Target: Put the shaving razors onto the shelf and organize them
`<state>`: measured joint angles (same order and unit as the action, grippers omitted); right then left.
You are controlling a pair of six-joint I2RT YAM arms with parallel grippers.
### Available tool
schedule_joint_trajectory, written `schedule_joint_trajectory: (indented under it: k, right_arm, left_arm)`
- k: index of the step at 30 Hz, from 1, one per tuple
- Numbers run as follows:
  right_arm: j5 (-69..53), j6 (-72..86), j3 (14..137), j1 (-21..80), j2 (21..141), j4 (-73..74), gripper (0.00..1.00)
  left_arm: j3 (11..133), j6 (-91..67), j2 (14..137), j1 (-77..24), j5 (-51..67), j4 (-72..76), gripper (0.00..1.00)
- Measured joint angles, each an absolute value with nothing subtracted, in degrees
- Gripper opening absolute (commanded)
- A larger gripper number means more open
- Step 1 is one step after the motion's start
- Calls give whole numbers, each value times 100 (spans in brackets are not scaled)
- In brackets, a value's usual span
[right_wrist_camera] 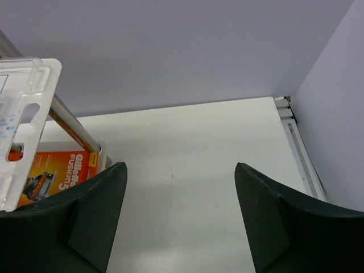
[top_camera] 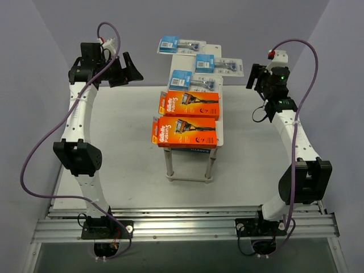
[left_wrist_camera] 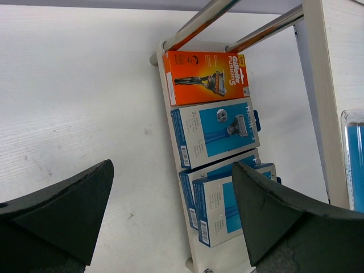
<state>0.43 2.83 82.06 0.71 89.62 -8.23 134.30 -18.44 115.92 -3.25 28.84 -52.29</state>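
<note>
1. The whole shelf (top_camera: 169,162) is seen from high above and behind the near edge of the table (top_camera: 125,142), looking down and forward from well back.
2. From the left wrist, the shelf (left_wrist_camera: 325,102) is viewed closely from its left, angled down onto its lower tier.
3. From the right wrist, only one shelf (right_wrist_camera: 71,129) corner is caught at the left, looking obliquely across the table (right_wrist_camera: 199,170) toward the wall (right_wrist_camera: 170,51).
4. An orange pack (left_wrist_camera: 205,77) (right_wrist_camera: 51,173) on the lower tier is shown in both wrist views.
</note>
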Motion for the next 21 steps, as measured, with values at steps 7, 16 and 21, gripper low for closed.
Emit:
schedule_joint_trajectory:
  k: [7, 16, 21]
  right_arm:
    - [-154, -1, 8145, 36, 9168, -1389, 74]
    - [-718, -207, 7658, -403, 9258, -2261, 76]
    - [-989, -202, 7651, -506, 9391, -2502, 76]
  left_arm:
    - [13454, -1841, 11649, -276, 2932, -5253, 94]
    - [13454, -1841, 11649, -276, 3011, -5256, 94]
    - [13454, -1841, 11649, -276, 3033, -5253, 94]
